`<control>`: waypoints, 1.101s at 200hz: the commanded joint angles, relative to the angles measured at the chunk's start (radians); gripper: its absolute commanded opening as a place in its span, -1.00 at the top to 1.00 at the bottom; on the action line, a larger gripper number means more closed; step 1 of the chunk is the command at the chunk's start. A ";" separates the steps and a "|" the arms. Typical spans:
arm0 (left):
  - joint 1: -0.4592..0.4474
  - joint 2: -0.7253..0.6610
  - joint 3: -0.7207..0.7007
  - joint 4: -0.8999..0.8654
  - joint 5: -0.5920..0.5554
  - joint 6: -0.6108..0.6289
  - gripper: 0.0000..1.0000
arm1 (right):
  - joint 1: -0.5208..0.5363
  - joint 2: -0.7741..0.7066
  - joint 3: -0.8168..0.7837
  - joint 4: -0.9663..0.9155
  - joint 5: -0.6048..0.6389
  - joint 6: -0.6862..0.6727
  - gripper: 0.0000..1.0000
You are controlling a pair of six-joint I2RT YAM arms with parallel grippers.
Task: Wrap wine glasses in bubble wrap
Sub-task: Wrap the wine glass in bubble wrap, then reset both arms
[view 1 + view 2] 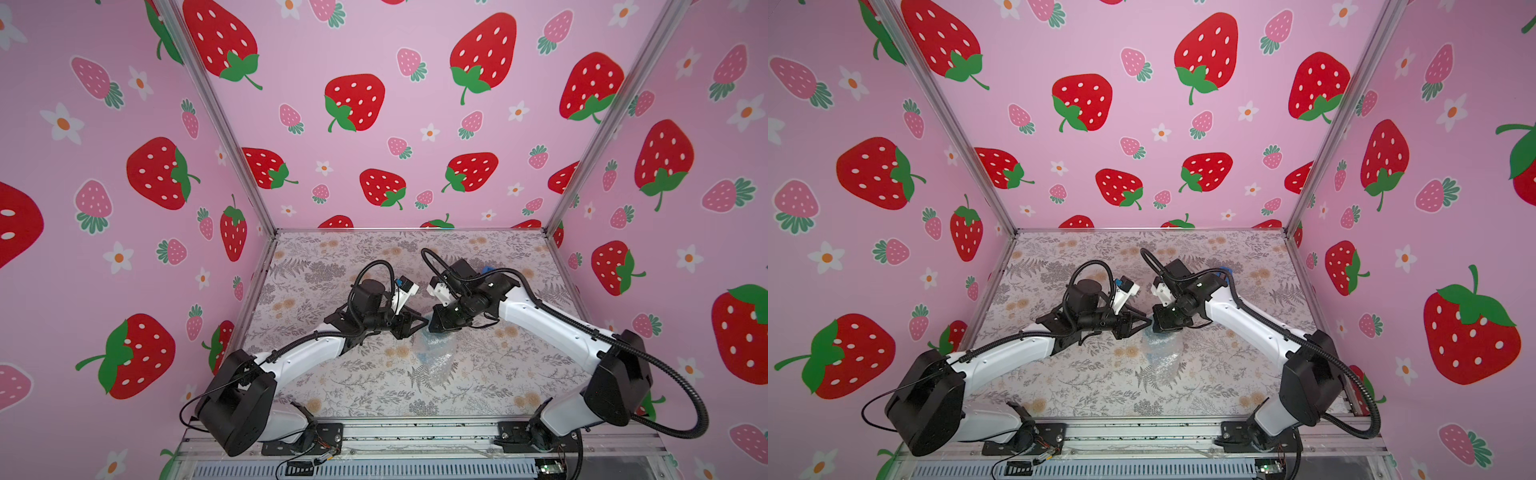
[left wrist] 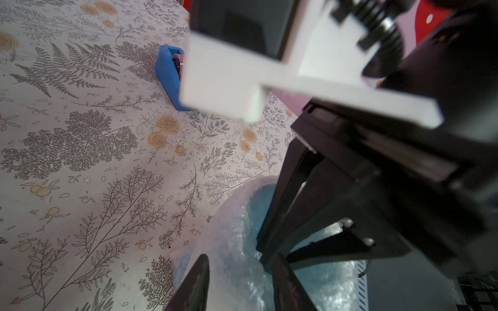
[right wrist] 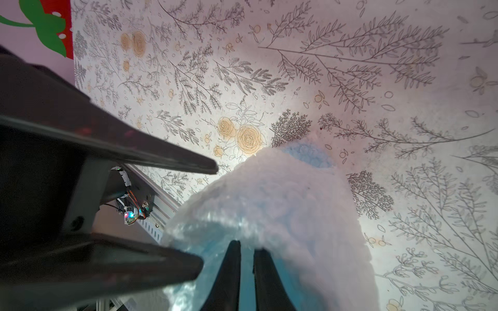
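In both top views the goblet (image 1: pixel 424 356) stands on the table (image 1: pixel 332 386) swaddled in bubble wrap (image 1: pixel 438 361), both arms meeting at its top, the tape dispenser (image 1: pixel 488 269) well beyond it. The left wrist view shows the left pincer (image 2: pixel 239 285) apart, straddling wrap beside the goblet, probably to steady the roll. The right wrist view shows the right pincer (image 3: pixel 246 277) nipped onto wrap over the goblet, seemingly stopping it springing loose.

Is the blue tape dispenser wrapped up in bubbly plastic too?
No, the tape dispenser sits bare on the flowery table, apart from the bubble wrap.
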 commanded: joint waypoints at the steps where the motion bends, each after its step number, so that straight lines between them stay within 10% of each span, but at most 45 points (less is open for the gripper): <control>1: 0.002 0.004 0.037 -0.031 -0.005 0.020 0.15 | -0.001 -0.066 0.077 -0.080 0.041 -0.039 0.67; 152: 0.002 -0.064 0.180 -0.186 -0.047 0.039 -0.17 | -0.117 -0.166 0.061 0.007 0.085 -0.131 0.55; 180: 0.019 -0.100 0.248 -0.258 -0.161 0.057 -0.21 | -0.220 -0.272 -0.025 0.134 0.224 -0.137 0.36; 220: 0.098 -0.171 0.235 -0.203 -0.349 0.067 -0.31 | -0.389 -0.427 -0.189 0.317 0.452 -0.179 -0.46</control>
